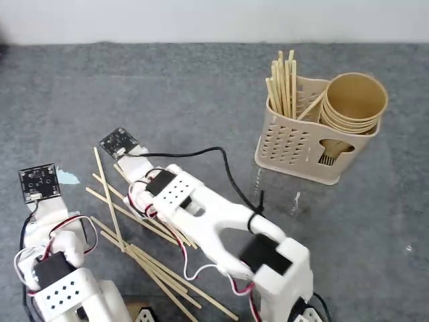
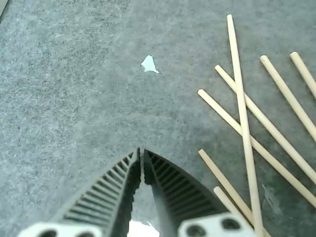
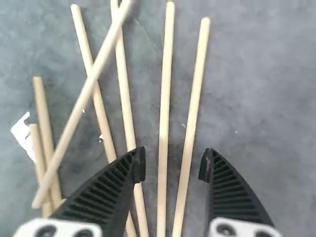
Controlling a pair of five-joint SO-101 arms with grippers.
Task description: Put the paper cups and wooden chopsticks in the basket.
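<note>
A beige slotted basket (image 1: 288, 144) stands far right on the grey table (image 1: 201, 94). It holds stacked paper cups (image 1: 354, 100) and upright wooden chopsticks (image 1: 285, 84). Loose chopsticks (image 1: 107, 191) lie scattered near left. The right gripper (image 3: 170, 165) hangs over them, fingers apart, astride two sticks. The left gripper (image 2: 140, 168), fingers together and empty, hovers just left of the pile.

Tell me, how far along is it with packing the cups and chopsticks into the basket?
Partway. Done: the paper cups sit stacked in the basket, with a bunch of upright chopsticks in its other compartment. In hand: the right gripper hangs open over the loose chopsticks on the table, two running between its jaws; nothing is gripped yet. The left gripper is shut and empty. Left: those loose chopsticks.
</note>
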